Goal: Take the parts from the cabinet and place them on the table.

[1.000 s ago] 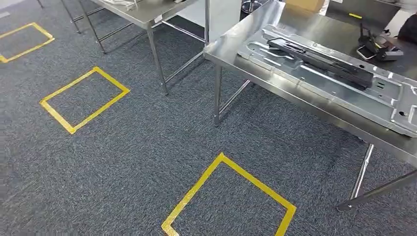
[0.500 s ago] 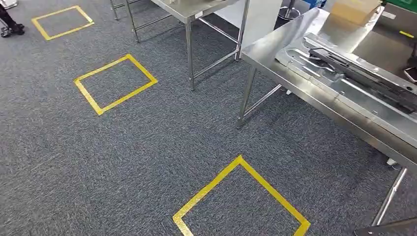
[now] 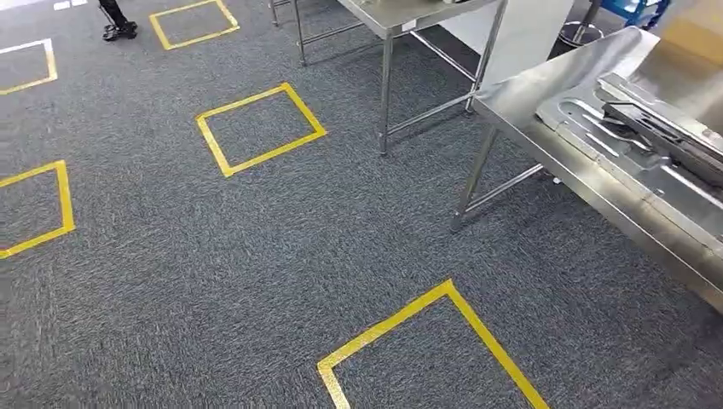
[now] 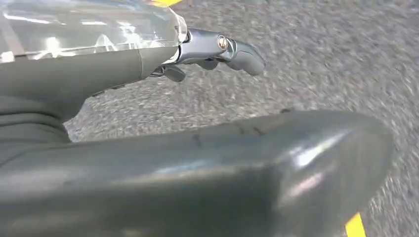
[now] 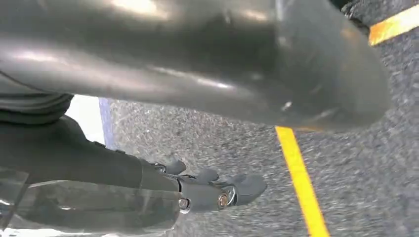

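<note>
In the head view a steel table (image 3: pixel 522 92) stands at the right. On it lies a large pressed sheet-metal part (image 3: pixel 597 128) with a darker rail-like part (image 3: pixel 673 128) on top of it. My left hand (image 4: pixel 99 69) hangs over the grey carpet with its fingers (image 4: pixel 232 49) stretched out and nothing in it. My right hand (image 5: pixel 74 153) hangs the same way, its fingers (image 5: pixel 222 192) extended and empty, beside a yellow tape line (image 5: pixel 301 182). No cabinet appears in these frames.
A second steel table (image 3: pixel 401 13) stands at the back. Yellow tape squares (image 3: pixel 260 128) (image 3: pixel 435 341) mark the carpet. A stand's dark wheeled foot is at the upper left. A cardboard box (image 3: pixel 695 30) sits on the right table's far end.
The whole head view has shifted: the camera has turned left, so the tables now sit further right and more yellow squares show on the left.
</note>
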Tool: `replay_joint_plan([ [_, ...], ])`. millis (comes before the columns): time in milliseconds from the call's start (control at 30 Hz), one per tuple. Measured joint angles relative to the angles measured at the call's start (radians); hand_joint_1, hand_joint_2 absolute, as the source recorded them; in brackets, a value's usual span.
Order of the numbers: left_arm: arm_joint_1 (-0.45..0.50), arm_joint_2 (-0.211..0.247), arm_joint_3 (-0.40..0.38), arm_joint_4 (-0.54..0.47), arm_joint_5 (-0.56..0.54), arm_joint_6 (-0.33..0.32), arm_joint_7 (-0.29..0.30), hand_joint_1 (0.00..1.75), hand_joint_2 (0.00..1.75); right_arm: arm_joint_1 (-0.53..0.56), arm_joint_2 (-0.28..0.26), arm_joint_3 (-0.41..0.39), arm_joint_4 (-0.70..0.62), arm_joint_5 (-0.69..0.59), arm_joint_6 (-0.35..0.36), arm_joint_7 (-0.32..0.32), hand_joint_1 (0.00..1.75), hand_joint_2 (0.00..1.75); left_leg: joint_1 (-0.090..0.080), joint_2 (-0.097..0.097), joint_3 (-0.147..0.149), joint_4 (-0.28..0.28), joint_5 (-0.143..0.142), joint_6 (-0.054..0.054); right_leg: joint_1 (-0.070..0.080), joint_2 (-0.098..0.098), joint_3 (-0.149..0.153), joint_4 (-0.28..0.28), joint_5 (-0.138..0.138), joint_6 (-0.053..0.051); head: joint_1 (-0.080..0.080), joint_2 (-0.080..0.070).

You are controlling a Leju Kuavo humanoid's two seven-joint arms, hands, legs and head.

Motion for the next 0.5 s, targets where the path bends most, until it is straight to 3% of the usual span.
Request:
replay_joint_plan([
  [33, -0.002, 0.0, 0.0, 0.0, 0.0, 0.006, 0.003, 0.0, 0.0, -0.001, 0.003, 0.0, 0.0, 0.001, 0.0, -0.001, 0.0, 0.0, 0.0, 0.025, 0.052, -0.092, 0.033, 0.003, 0.0, -0.01, 0.001, 0.003, -0.002, 0.003, 0.0, 0.0],
  [67, -0.005, 0.0, 0.0, 0.0, 0.0, 0.012, 0.008, 0.0, 0.0, -0.001, 0.003, 0.0, 0.0, 0.003, 0.0, -0.003, 0.0, 0.0, -0.01, 0.065, 0.077, -0.148, 0.025, 0.012, 0.008, -0.019, 0.001, 0.008, -0.007, 0.011, 0.0, 0.0],
  [100, -0.006, 0.0, 0.0, 0.0, 0.001, 0.018, 0.012, 0.0, 0.0, -0.001, 0.004, 0.0, 0.0, 0.007, 0.0, -0.006, 0.0, 0.0, -0.011, 0.047, 0.077, -0.146, 0.033, 0.019, 0.008, -0.023, 0.0, 0.009, -0.008, 0.016, 0.0, 0.0],
  [200, 0.003, 0.0, 0.0, 0.0, 0.002, 0.033, 0.017, 0.0, 0.0, -0.012, 0.006, 0.0, 0.0, 0.011, 0.0, -0.008, 0.0, 0.0, -0.013, 0.025, 0.067, -0.149, 0.038, 0.032, 0.006, -0.044, 0.006, 0.006, -0.006, 0.03, 0.0, 0.0],
  [233, 0.004, -0.001, 0.0, 0.0, 0.002, 0.042, 0.018, 0.0, 0.0, -0.011, 0.006, 0.0, 0.0, 0.013, 0.0, -0.008, 0.0, 0.0, -0.005, 0.016, 0.076, -0.161, 0.048, 0.041, 0.003, -0.036, 0.005, 0.013, -0.015, 0.037, 0.0, 0.0],
  [267, 0.003, -0.003, -0.001, 0.0, 0.0, 0.051, 0.018, 0.0, 0.0, -0.011, 0.006, 0.0, 0.0, 0.014, 0.0, -0.008, 0.0, 0.0, -0.006, 0.008, 0.075, -0.163, 0.051, 0.046, -0.001, 0.017, -0.005, 0.043, -0.042, 0.042, 0.0, 0.0],
  [300, 0.0, -0.002, -0.002, 0.0, -0.001, 0.06, 0.018, 0.0, 0.0, -0.01, 0.006, 0.0, 0.0, 0.014, 0.001, -0.007, 0.0, 0.0, -0.006, 0.0, 0.07, -0.163, 0.054, 0.05, -0.002, 0.049, -0.037, 0.11, -0.086, 0.043, 0.0, 0.0],
  [367, -0.003, -0.002, -0.003, 0.0, -0.002, 0.076, 0.019, 0.0, 0.0, -0.006, 0.006, 0.0, 0.0, 0.014, 0.002, -0.005, 0.0, 0.0, -0.009, -0.021, 0.063, -0.162, 0.058, 0.055, -0.005, 0.066, -0.117, 0.276, -0.16, 0.047, 0.0, 0.0],
  [400, -0.003, -0.002, -0.004, 0.0, -0.004, 0.08, 0.02, 0.0, 0.0, -0.005, 0.006, 0.0, 0.0, 0.014, 0.002, -0.005, 0.0, 0.0, -0.01, -0.032, 0.061, -0.16, 0.059, 0.054, -0.006, 0.067, -0.139, 0.32, -0.168, 0.048, 0.0, 0.0],
  [433, -0.002, -0.002, -0.005, 0.0, -0.004, 0.085, 0.021, 0.0, 0.0, -0.005, 0.006, 0.0, 0.0, 0.014, 0.002, -0.005, 0.0, 0.0, -0.01, -0.046, 0.061, -0.159, 0.059, 0.053, -0.006, 0.068, -0.141, 0.32, -0.15, 0.048, 0.0, 0.0],
  [467, -0.001, -0.002, -0.005, 0.0, -0.005, 0.088, 0.022, 0.0, 0.0, -0.005, 0.006, 0.0, 0.0, 0.014, 0.002, -0.005, 0.0, 0.0, -0.01, -0.06, 0.061, -0.156, 0.059, 0.052, -0.007, 0.069, -0.12, 0.271, -0.11, 0.046, 0.0, 0.0],
  [500, -0.002, -0.003, -0.005, 0.0, -0.005, 0.091, 0.022, 0.0, 0.0, -0.005, 0.006, 0.0, 0.0, 0.014, 0.002, -0.004, 0.0, 0.0, -0.01, -0.074, 0.062, -0.154, 0.059, 0.051, -0.008, 0.074, -0.08, 0.187, -0.058, 0.044, 0.0, 0.0],
])
